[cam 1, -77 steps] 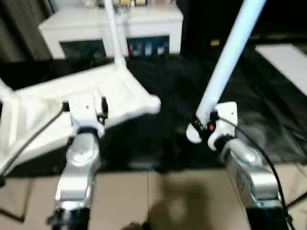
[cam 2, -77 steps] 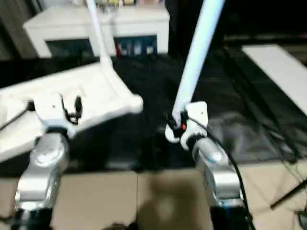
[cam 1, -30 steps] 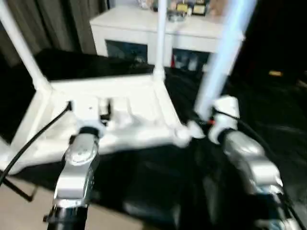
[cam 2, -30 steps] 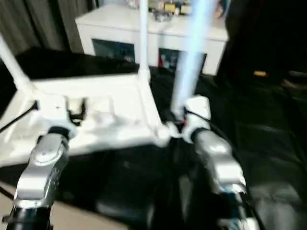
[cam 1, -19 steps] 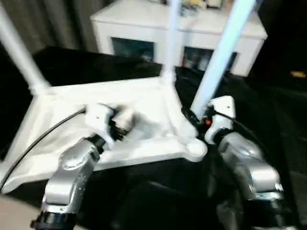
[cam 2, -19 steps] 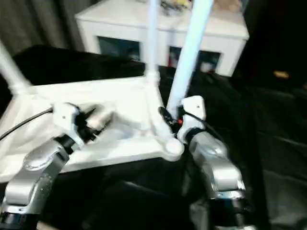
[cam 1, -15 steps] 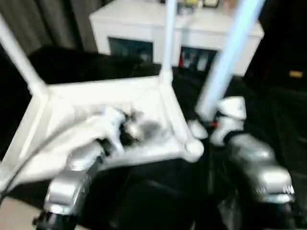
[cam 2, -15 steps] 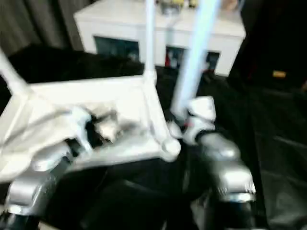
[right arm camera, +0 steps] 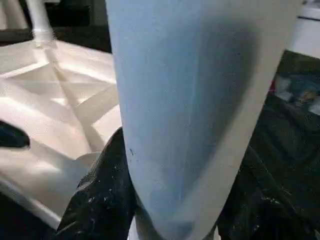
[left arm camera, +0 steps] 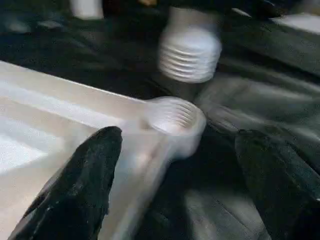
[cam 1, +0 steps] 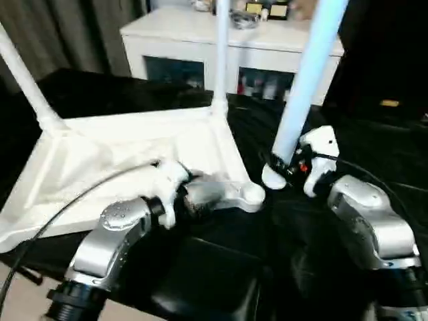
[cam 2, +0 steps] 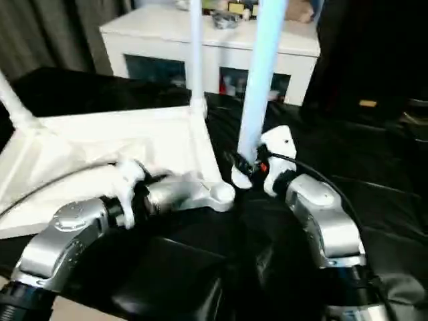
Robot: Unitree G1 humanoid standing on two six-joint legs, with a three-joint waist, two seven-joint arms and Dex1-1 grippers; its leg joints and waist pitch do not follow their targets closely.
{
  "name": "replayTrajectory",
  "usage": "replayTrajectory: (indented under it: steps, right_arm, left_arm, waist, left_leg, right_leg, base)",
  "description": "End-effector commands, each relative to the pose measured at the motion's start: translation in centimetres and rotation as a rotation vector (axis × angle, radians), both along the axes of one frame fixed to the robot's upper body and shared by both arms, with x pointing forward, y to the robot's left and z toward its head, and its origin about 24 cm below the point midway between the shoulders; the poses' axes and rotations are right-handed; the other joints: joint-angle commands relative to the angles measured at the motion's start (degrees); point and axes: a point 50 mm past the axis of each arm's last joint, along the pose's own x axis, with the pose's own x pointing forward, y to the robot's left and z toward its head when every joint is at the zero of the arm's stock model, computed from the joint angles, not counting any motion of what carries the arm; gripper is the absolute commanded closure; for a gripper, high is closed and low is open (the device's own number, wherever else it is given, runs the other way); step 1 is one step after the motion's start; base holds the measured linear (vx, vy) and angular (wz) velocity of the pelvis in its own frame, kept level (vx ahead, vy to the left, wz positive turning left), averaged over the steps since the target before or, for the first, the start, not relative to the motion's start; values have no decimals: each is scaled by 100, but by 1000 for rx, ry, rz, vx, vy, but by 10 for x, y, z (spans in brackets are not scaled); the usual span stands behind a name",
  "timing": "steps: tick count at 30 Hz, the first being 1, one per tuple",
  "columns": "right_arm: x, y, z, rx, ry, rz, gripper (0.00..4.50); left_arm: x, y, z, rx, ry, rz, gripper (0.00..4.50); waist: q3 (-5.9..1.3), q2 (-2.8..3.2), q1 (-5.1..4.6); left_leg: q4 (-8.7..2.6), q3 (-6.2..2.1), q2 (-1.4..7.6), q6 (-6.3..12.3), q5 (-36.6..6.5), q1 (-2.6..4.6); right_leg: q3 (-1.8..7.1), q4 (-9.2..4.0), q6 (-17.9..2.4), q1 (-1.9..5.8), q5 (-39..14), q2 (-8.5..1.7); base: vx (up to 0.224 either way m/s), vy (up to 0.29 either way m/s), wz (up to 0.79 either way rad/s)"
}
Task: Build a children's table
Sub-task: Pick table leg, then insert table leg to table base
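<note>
The children's table lies upside down, its white ribbed top (cam 1: 120,154) on a black sheet. Two white legs stand up from its far corners, one at the far left (cam 1: 27,73) and one at the far right (cam 1: 221,53). The near right corner socket (left arm camera: 172,117) is empty. My left gripper (left arm camera: 177,137) is open, its black fingers (left arm camera: 75,190) wide apart on either side of that socket. My right gripper (cam 1: 281,166) is shut on a loose pale leg (cam 1: 304,80), held nearly upright. The leg's threaded end (left arm camera: 190,52) hangs just beyond the socket.
A white cabinet (cam 1: 200,40) with dark glass doors stands behind the table, small items on top. The black sheet (cam 1: 381,140) spreads to the right. Grey curtains (cam 1: 73,33) hang at the back left. A black cable (cam 1: 60,214) runs along my left arm.
My left gripper has swung right along the table's near rim to the near right corner and opened wider. The right gripper keeps the leg close to that corner. The camera has shifted.
</note>
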Motion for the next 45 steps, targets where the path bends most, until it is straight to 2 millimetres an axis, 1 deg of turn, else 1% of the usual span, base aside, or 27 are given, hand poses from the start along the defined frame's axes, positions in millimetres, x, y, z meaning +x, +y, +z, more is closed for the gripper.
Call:
replayTrajectory:
  steps: [1, 2, 3, 4, 5, 6, 7, 8, 9, 10, 11, 12, 13, 14, 15, 16, 17, 20, 22, 24, 26, 27, 31, 33, 36, 42, 45]
  right_arm:
    - [-1, 6, 3, -2, -18, 51, 265]
    - [-1, 7, 2, -9, -18, 61, 265]
    - [-3, 7, 1, -13, -16, 80, 265]
    - [-4, 8, 1, -11, -14, 97, 265]
    - [-6, 8, 1, -11, -12, 111, 265]
    - [-9, 8, 0, -15, -10, 132, 265]
    - [-10, 7, 0, -19, -9, 141, 265]
    - [-11, 7, -1, -26, -9, 149, 265]
    - [-14, 7, -2, -42, -9, 167, 265]
    - [-15, 6, -2, -43, -8, 173, 265]
    - [-16, 6, -2, -46, -6, 181, 265]
    - [-18, 4, -2, -51, -3, 189, 265]
    - [-21, 1, -3, -63, 2, 193, 265]
    - [-21, 0, -3, -70, 3, 190, 265]
    - [-22, -2, -2, -72, 7, 188, 265]
    - [-23, -3, -2, -80, 3, 187, 265]
    - [-23, -5, -2, -85, 1, 184, 265]
    - [-21, -8, -1, -97, -5, 167, 265]
    - [-20, -9, 1, -100, -10, 163, 265]
    - [-20, -7, 5, -97, -19, 175, 265]
    - [-20, -6, 5, -97, -22, 179, 265]
    - [-20, -5, 6, -98, -25, 186, 265]
    - [-19, -3, 7, -97, -28, 199, 265]
    - [-19, -1, 7, -96, -29, 209, 265]
    - [-18, 0, 6, -106, -30, 217, 265]
    - [-17, 1, 4, -109, -22, 223, 265]
    - [-16, 2, 4, -112, -21, 225, 265]
  left_arm:
    - [1, 2, 1, 44, 6, -67, 82]
    - [1, 4, -1, 68, 11, -84, 91]
    - [3, 6, -2, 105, 2, -94, 102]
    - [7, 8, -3, 134, -14, -86, 102]
    - [10, 9, -4, 158, -26, -79, 115]
    - [14, 11, -5, 187, -42, -74, 125]
    - [16, 12, -5, 197, -44, -78, 135]
    - [17, 12, -6, 201, -41, -85, 141]
    - [19, 12, -7, 210, -32, -103, 149]
    - [19, 12, -7, 211, -26, -116, 159]
    - [19, 11, -8, 214, -19, -134, 171]
    - [20, 10, -9, 220, -12, -156, 181]
    - [20, 8, -12, 234, 8, -197, 188]
    - [21, 8, -14, 241, 18, -212, 195]
    - [22, 6, -15, 218, 38, -232, 205]
    - [23, 4, -15, 203, 43, -235, 216]
    - [23, 2, -15, 193, 46, -242, 227]
    - [28, -2, -16, 200, 44, -243, 249]
    - [32, -3, -18, 214, 34, -234, 262]
    - [40, -5, -18, 223, 17, -209, 293]
    - [42, -6, -18, 226, 15, -200, 301]
    - [45, -5, -17, 234, 13, -193, 318]
    - [49, -4, -15, 241, 4, -179, 355]
    - [51, -1, -12, 231, 5, -171, 367]
    - [49, 3, -18, 260, 22, -185, 393]
    - [40, 5, -29, 260, 108, -232, 437]
    - [40, 6, -33, 287, 114, -230, 448]
  waist:
    - [-355, 29, 48]
    - [-348, 27, 35]
    - [-355, 110, 43]
    - [-357, 120, 39]
    - [-377, 137, 20]
    - [-399, 262, 42]
    - [-400, 263, 33]
    - [-424, 188, 38]
    - [-428, 246, 52]
    - [-437, 343, 65]
    - [-419, 290, 42]
    - [-424, 327, 41]
    - [-408, 307, 28]
    - [-396, 336, 39]
    - [-388, 417, 21]
    - [-368, 370, 1]
    - [-377, 357, -20]
    - [-366, 393, -65]
    - [-370, 374, -97]
    - [-386, 390, -121]
    - [-391, 397, -123]
    - [-392, 382, -131]
    - [-414, 402, -130]
    - [-434, 406, -116]
    - [-428, 419, -106]
    - [-394, 412, -107]
    - [-409, 412, -115]
  left_leg:
    - [-546, -93, 343, 282, -1008, -34]
    - [-549, -90, 354, 282, -1006, -46]
    - [-541, -91, 354, 255, -1033, -26]
    - [-539, -79, 349, 270, -1062, -14]
    - [-517, -64, 349, 266, -1011, 11]
    - [-500, -81, 345, 297, -819, 4]
    - [-489, -71, 344, 331, -759, 2]
    - [-466, -70, 341, 407, -539, -36]
    - [-451, -61, 339, 474, -407, -50]
    - [-437, -72, 346, 503, -392, -54]
    - [-450, -60, 341, 522, -423, -75]
    - [-451, -68, 343, 511, -462, -76]
    - [-457, -54, 352, 499, -573, -71]
    - [-469, -50, 356, 450, -726, -51]
    - [-483, -64, 366, 375, -831, -52]
    - [-500, -50, 365, 357, -928, -49]
    - [-501, -58, 359, 293, -1016, -51]
    - [-500, -56, 344, 251, -1129, -50]
    - [-497, -61, 335, 278, -1058, -73]
    - [-474, -60, 312, 335, -951, -78]
    - [-471, -64, 314, 363, -861, -94]
    - [-479, -72, 329, 376, -827, -111]
    - [-467, -73, 340, 429, -718, -98]
    - [-453, -72, 351, 482, -588, -97]
    - [-454, -65, 362, 543, -578, -98]
    - [-491, -64, 376, 436, -859, -85]
    - [-488, -70, 379, 427, -784, -89]
  right_leg:
    - [212, -454, -967, 249, -2074, -311]
    - [206, -431, -1095, 268, -1812, -311]
    - [204, -405, -1203, 267, -1655, -311]
    - [196, -432, -1223, 259, -1595, -291]
    - [193, -413, -1317, 274, -1229, -277]
    - [193, -352, -1442, 306, -769, -283]
    - [184, -354, -1500, 310, -596, -276]
    - [181, -306, -1609, 375, -265, -292]
    - [176, -309, -1668, 382, -168, -307]
    - [178, -280, -1726, 390, -204, -328]
    - [174, -324, -1704, 402, -321, -322]
    - [170, -313, -1698, 414, -434, -328]
    - [179, -356, -1659, 401, -716, -332]
    - [183, -381, -1600, 385, -1044, -333]
    - [181, -386, -1542, 386, -1241, -339]
    - [176, -437, -1501, 375, -1375, -325]
    - [177, -426, -1470, 399, -1486, -328]
    - [184, -475, -1370, 384, -1892, -335]
    - [183, -481, -1315, 395, -1926, -332]
    - [176, -498, -1229, 396, -1985, -317]
    - [171, -498, -1225, 404, -1959, -322]
    - [166, -489, -1235, 412, -1921, -327]
    - [163, -465, -1331, 398, -1664, -326]
    - [162, -425, -1463, 405, -1317, -337]
    - [161, -419, -1584, 404, -1089, -345]
    - [172, -448, -1548, 398, -1491, -358]
    - [173, -429, -1556, 408, -1330, -362]
  base:
    - [0, 0, 0]
    - [0, 0, 0]
    - [0, 0, 0]
    - [0, 0, 0]
    - [0, 0, 0]
    - [0, 0, 0]
    - [0, 0, 0]
    - [0, 0, 0]
    - [0, 0, 0]
    - [0, 0, 0]
    - [0, 0, 0]
    - [0, 0, 0]
    - [0, 0, 0]
    - [0, 0, 0]
    - [0, 0, 0]
    - [0, 0, 0]
    - [0, 0, 0]
    - [0, 0, 0]
    - [0, 0, 0]
    - [0, 0, 0]
    - [0, 0, 0]
    - [0, 0, 0]
    - [0, 0, 0]
    - [0, 0, 0]
    - [0, 0, 0]
    - [0, 0, 0]
    - [0, 0, 0]
